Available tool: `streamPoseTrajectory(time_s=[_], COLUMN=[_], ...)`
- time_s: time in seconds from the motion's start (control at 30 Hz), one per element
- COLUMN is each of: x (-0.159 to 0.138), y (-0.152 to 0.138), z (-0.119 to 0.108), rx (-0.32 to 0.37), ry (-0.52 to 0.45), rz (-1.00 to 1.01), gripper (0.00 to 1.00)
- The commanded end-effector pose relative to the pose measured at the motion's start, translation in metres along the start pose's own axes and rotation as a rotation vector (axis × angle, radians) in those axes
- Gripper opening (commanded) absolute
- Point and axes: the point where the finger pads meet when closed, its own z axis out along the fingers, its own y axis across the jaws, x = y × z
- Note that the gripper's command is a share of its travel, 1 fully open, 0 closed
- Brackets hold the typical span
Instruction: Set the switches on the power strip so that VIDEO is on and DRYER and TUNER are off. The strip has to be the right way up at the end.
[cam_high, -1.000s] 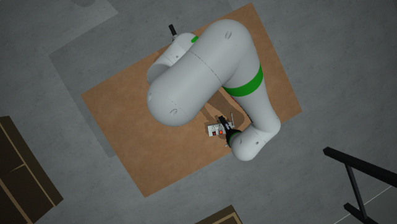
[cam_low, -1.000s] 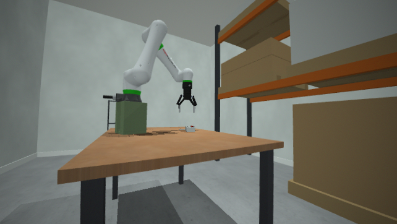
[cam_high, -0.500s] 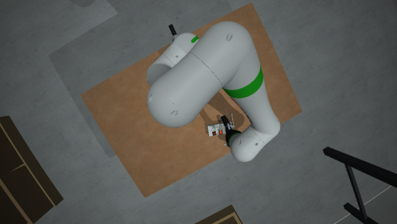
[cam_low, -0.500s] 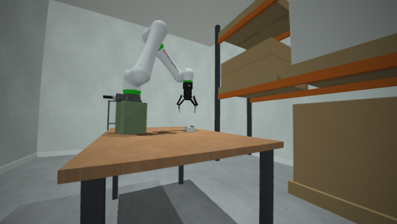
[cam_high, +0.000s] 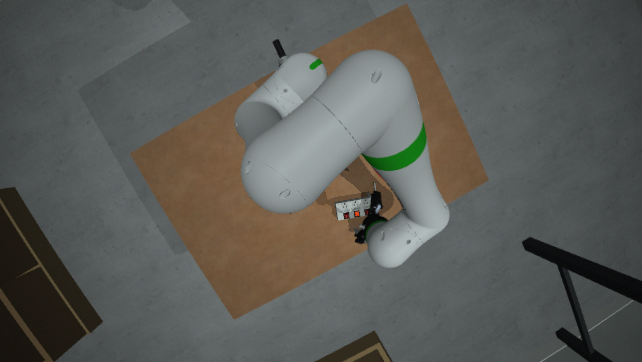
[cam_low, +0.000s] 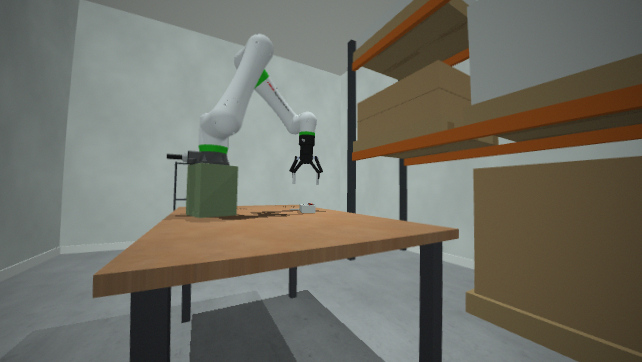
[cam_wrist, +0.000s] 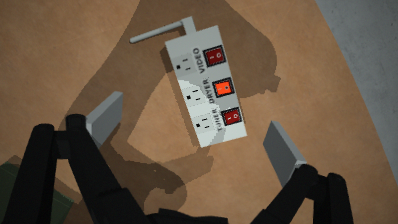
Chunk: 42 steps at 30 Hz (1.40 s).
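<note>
The white power strip lies face up on the wooden table, with three sockets and three rocker switches. The VIDEO switch is dark red, the DRYER switch glows bright orange, the TUNER switch is red. The strip also shows in the top view and the side view. My gripper is open and empty, hanging well above the strip, with its fingers spread to either side of the strip's TUNER end in the wrist view.
The green robot pedestal stands at the table's far side. The table's right edge runs close to the strip. A shelving rack with large cardboard boxes stands to the right of the table.
</note>
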Motion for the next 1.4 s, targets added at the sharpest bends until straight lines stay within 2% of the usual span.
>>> streamPoseTrajectory(time_s=[0.0, 0.13, 0.2, 0.23, 0.7, 0.77, 0.8, 1.17, 1.2, 1.27, 1.33, 1.37], x=[0.003, 0.005, 0.005, 0.006, 0.010, 0.010, 0.010, 0.010, 0.010, 0.010, 0.010, 0.010], y=[0.009, 0.017, 0.017, 0.018, 0.037, 0.037, 0.037, 0.040, 0.040, 0.040, 0.040, 0.040], z=[0.008, 0.014, 0.014, 0.015, 0.032, 0.032, 0.033, 0.035, 0.035, 0.035, 0.035, 0.035], rx=[-0.015, -0.008, -0.008, -0.004, 0.033, 0.033, 0.040, 0.062, 0.063, 0.063, 0.063, 0.060], ry=[-0.005, 0.005, 0.005, 0.010, 0.036, 0.036, 0.039, 0.041, 0.040, 0.039, 0.039, 0.036], rz=[0.279, 0.465, 0.465, 0.602, 1.236, 1.236, 1.372, 1.855, 1.899, 1.987, 1.987, 2.116], gripper=[1.00, 1.00, 1.00, 1.00, 1.00, 1.00, 1.00, 1.00, 0.00, 0.00, 0.00, 0.00])
